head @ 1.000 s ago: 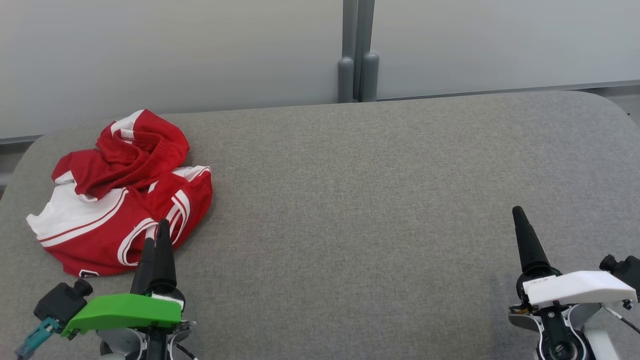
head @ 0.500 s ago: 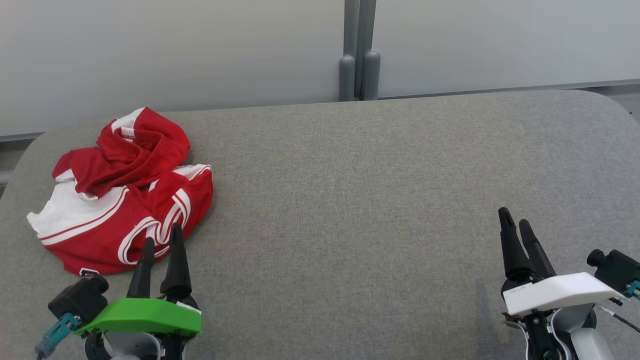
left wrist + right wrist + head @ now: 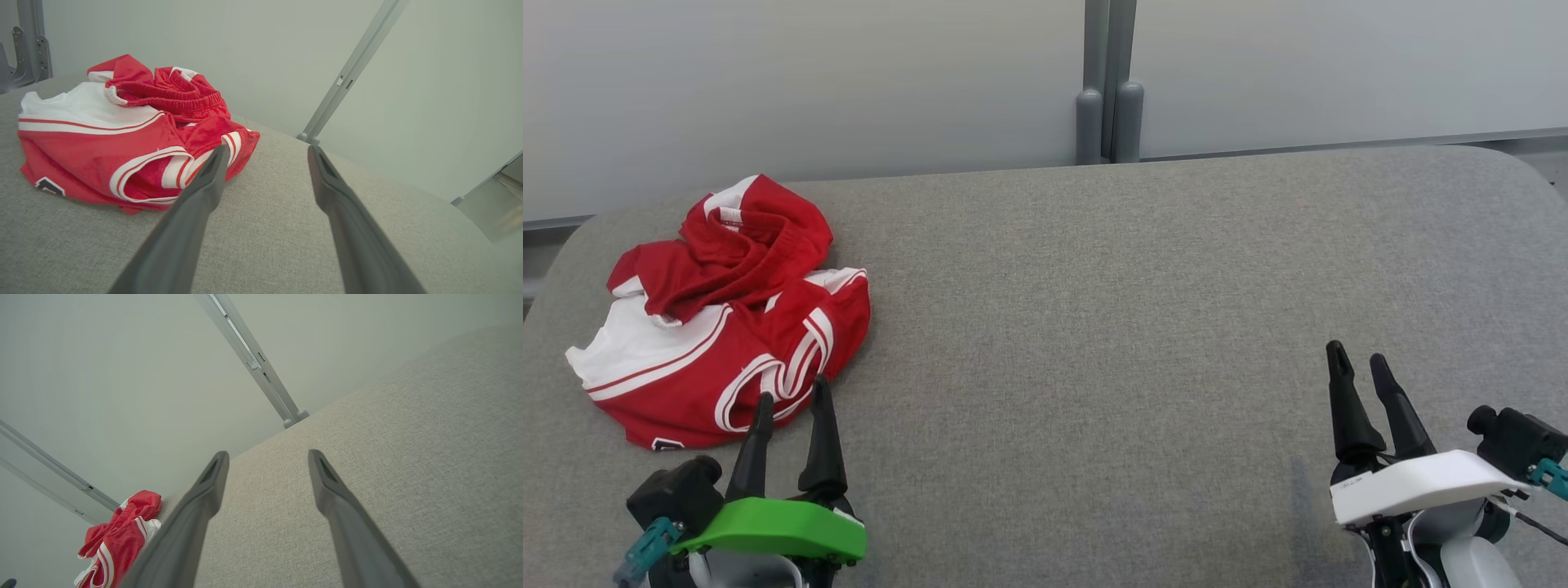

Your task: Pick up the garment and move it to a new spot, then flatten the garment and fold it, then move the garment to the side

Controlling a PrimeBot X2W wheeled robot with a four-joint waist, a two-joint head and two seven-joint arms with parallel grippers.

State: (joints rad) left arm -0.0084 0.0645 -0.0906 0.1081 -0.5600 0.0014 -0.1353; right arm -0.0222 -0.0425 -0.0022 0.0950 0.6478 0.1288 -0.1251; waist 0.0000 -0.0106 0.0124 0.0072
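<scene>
Grey tabletop (image 3: 1094,310); the crumpled red-and-white garment (image 3: 711,343) lay at its left end.
Left claw (image 3: 792,389) stood open beside its near hem, right claw (image 3: 1356,353) open, well apart; pinching a bunched fold would likely lift best.

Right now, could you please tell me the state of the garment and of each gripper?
Red and white garment: crumpled in a heap, unfolded, lying free on the grey table.
Left gripper: open, empty, fingertips by the garment's near edge.
Right gripper: open, empty, far from the garment.
</scene>
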